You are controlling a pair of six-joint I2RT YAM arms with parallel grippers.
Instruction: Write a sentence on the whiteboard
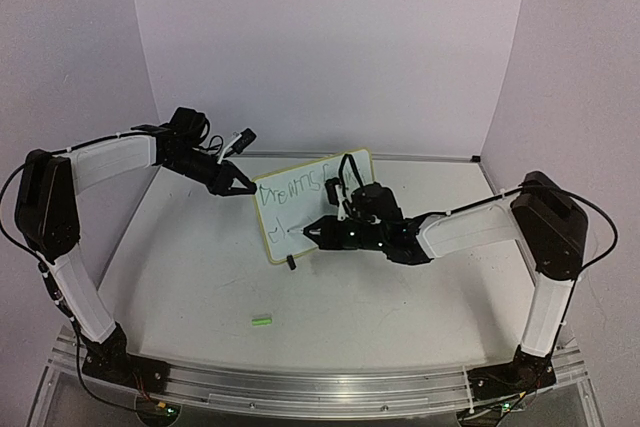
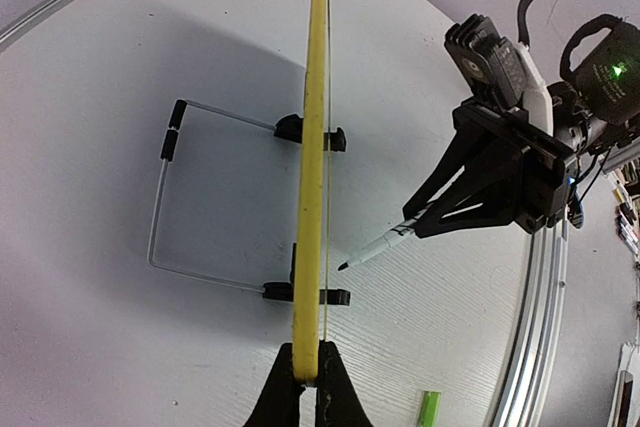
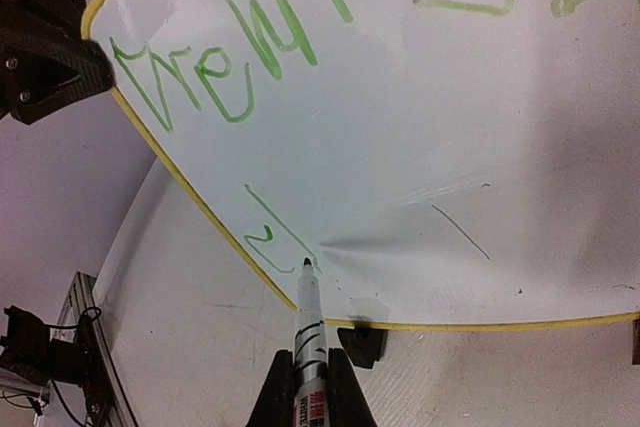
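The whiteboard (image 1: 312,209) stands tilted on the table, yellow-framed, and shows edge-on in the left wrist view (image 2: 318,127). My left gripper (image 1: 240,183) (image 2: 308,352) is shut on its upper left edge. Green words of the sentence (image 1: 295,190) (image 3: 240,67) run along the top of the board (image 3: 420,137), and a few thin green strokes (image 3: 268,235) sit at its lower left. My right gripper (image 1: 318,230) (image 3: 308,362) is shut on a white marker (image 3: 308,312) (image 2: 385,244). The marker's tip points at those strokes and sits a little off the board's face.
A green marker cap (image 1: 262,320) (image 2: 429,409) lies on the table in front of the board. The board's wire stand (image 2: 165,207) reaches out behind it, with black feet (image 3: 362,342) at its lower edge. Walls close in on three sides.
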